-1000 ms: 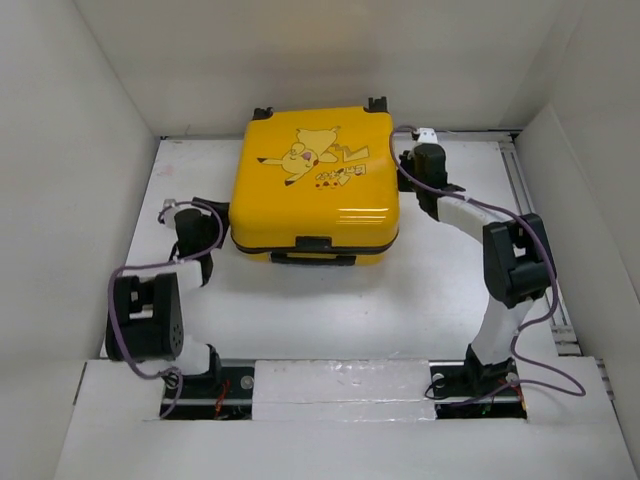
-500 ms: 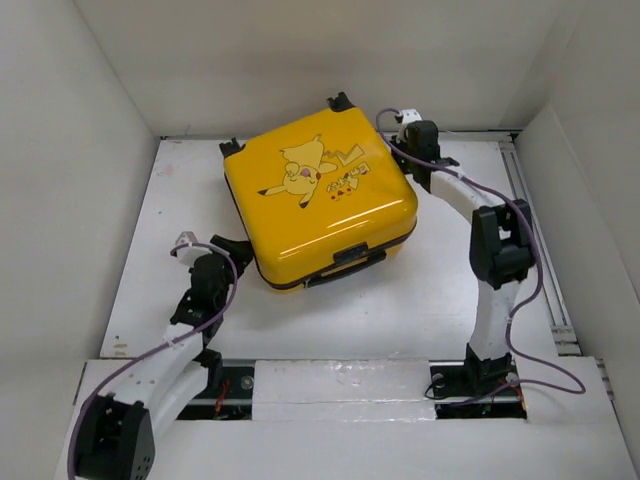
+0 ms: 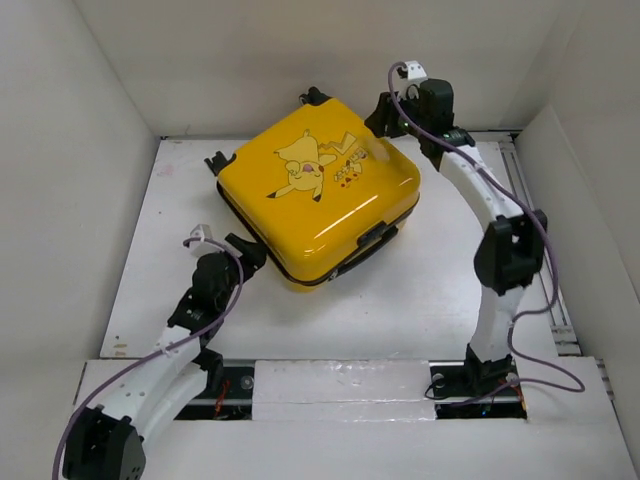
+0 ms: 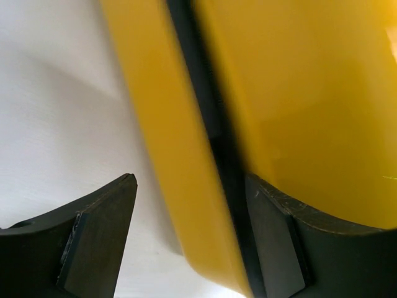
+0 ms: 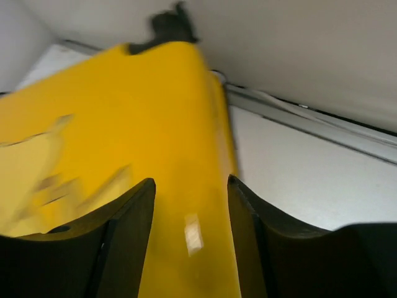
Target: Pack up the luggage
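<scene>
The luggage (image 3: 320, 195) is a shut yellow hard-shell case with a cartoon print, lying flat and turned askew on the white table (image 3: 430, 290). Its black handle (image 3: 378, 237) faces near right and its wheels (image 3: 217, 162) point far left. My left gripper (image 3: 245, 250) is open at its near-left corner. In the left wrist view the lower yellow shell (image 4: 180, 155) lies between the fingers of the left gripper (image 4: 189, 186), the left finger clear of it. My right gripper (image 3: 385, 115) hovers open over the far-right corner; the right wrist view shows this gripper (image 5: 190, 180) with the yellow lid (image 5: 111, 112) below its spread fingers.
White walls close in the table on the left, back and right. A metal rail (image 3: 530, 200) runs along the right side. The far wall (image 5: 298, 49) stands just behind the right gripper.
The luggage has swung counter-clockwise, its handle now facing near right. The left arm drew back toward the near edge. The right gripper moved toward the back wall and opened.
</scene>
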You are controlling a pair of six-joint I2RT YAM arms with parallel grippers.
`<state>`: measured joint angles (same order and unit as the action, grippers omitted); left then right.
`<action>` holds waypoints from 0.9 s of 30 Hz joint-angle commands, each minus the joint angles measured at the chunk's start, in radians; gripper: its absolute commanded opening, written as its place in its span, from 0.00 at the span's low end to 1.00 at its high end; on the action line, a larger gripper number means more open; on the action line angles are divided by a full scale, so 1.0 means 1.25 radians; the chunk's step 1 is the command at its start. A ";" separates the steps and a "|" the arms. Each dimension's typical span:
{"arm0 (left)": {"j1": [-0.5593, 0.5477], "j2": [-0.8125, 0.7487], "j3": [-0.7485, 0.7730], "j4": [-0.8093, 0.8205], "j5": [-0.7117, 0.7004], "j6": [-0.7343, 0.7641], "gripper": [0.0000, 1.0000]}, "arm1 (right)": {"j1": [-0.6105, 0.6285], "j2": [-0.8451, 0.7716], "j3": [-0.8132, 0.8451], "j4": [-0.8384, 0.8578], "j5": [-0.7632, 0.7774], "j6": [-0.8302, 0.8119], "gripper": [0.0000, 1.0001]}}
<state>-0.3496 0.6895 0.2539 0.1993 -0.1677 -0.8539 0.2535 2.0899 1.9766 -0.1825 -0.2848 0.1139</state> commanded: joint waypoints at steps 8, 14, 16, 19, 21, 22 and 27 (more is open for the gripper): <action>-0.038 -0.003 0.117 0.211 0.141 -0.008 0.69 | 0.089 -0.636 -0.621 0.294 -0.093 0.039 0.46; -0.046 -0.028 0.159 0.193 0.051 -0.008 0.70 | 0.288 -0.912 -1.082 0.439 0.070 0.075 0.00; -0.046 -0.018 0.166 0.182 0.024 0.013 0.72 | 0.353 -0.975 -1.149 0.430 0.116 0.075 0.00; -0.037 0.025 0.188 0.174 0.013 0.013 0.72 | 0.390 -0.987 -1.239 0.445 0.109 0.091 0.20; -0.037 0.041 0.199 0.174 -0.014 0.013 0.73 | 0.418 -0.960 -1.257 0.461 0.127 0.098 0.32; -0.028 0.048 0.199 0.174 -0.014 0.013 0.73 | 0.418 -0.943 -1.257 0.469 0.143 0.098 0.35; -0.021 0.020 0.172 0.152 0.026 0.013 0.73 | 0.426 -0.803 -1.239 0.547 0.202 0.071 0.48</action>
<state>-0.3817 0.7506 0.4675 0.3771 -0.1429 -0.8528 0.7799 1.0306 0.3901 0.3557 -0.1036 0.2199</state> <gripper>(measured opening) 0.728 0.476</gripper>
